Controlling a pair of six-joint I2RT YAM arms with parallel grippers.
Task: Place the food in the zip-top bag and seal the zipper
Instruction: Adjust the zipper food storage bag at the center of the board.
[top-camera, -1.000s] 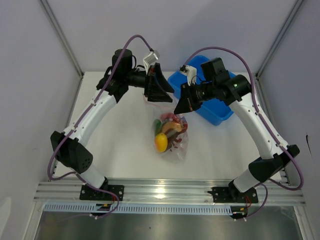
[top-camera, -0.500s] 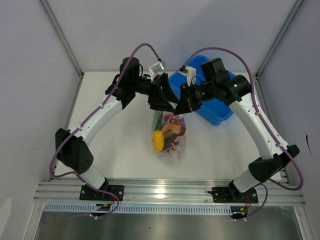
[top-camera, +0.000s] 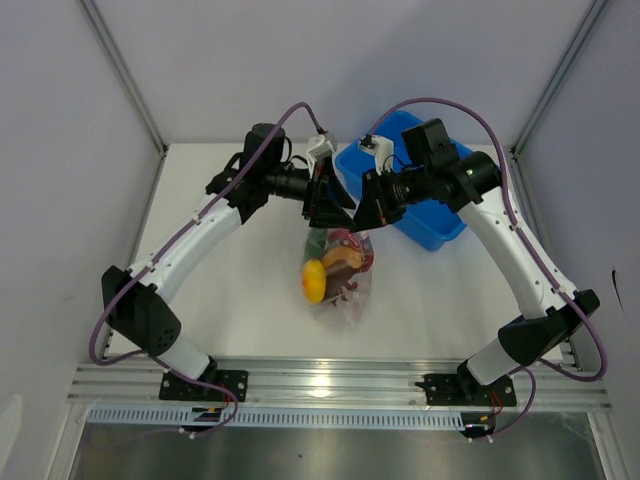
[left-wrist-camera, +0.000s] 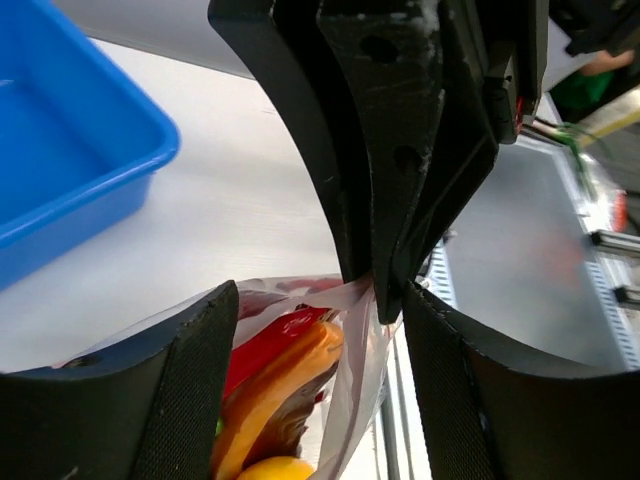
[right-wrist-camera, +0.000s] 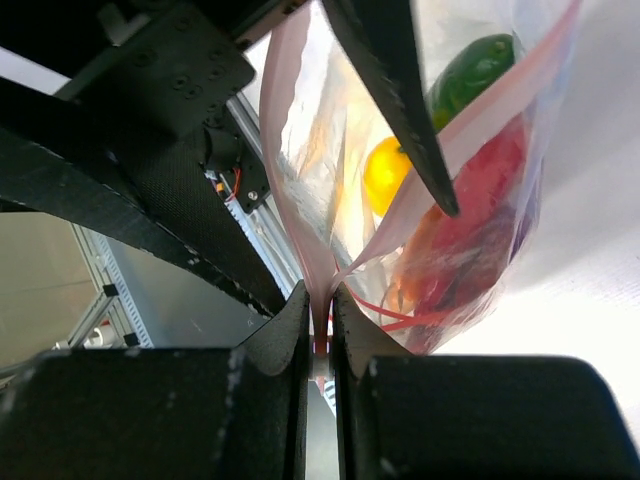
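Shows, from above, a clear zip-top bag (top-camera: 340, 290) at the middle of the white worktop (top-camera: 240, 290), long axis running far to near, mouth pointing to the far side and closed bottom toward the near edge. Holds toy food inside: a yellow-orange fruit (top-camera: 314, 281) on the left, plus a red chili (left-wrist-camera: 275, 335) and a green pepper (right-wrist-camera: 480, 65) nearer the mouth. Right claw (right-wrist-camera: 320, 300) clenched on the pink zipper (right-wrist-camera: 300, 245) at the mouth's right end, pinching both strips together there, the strips parting beyond the pinch. Left claw (left-wrist-camera: 320, 295) released, fingers (left-wrist-camera: 190, 380) spread wide on either side of the bag's top edge, just beside the right claw, gripping nothing. Blue bin (top-camera: 440, 220) at the far right, behind the right claw.
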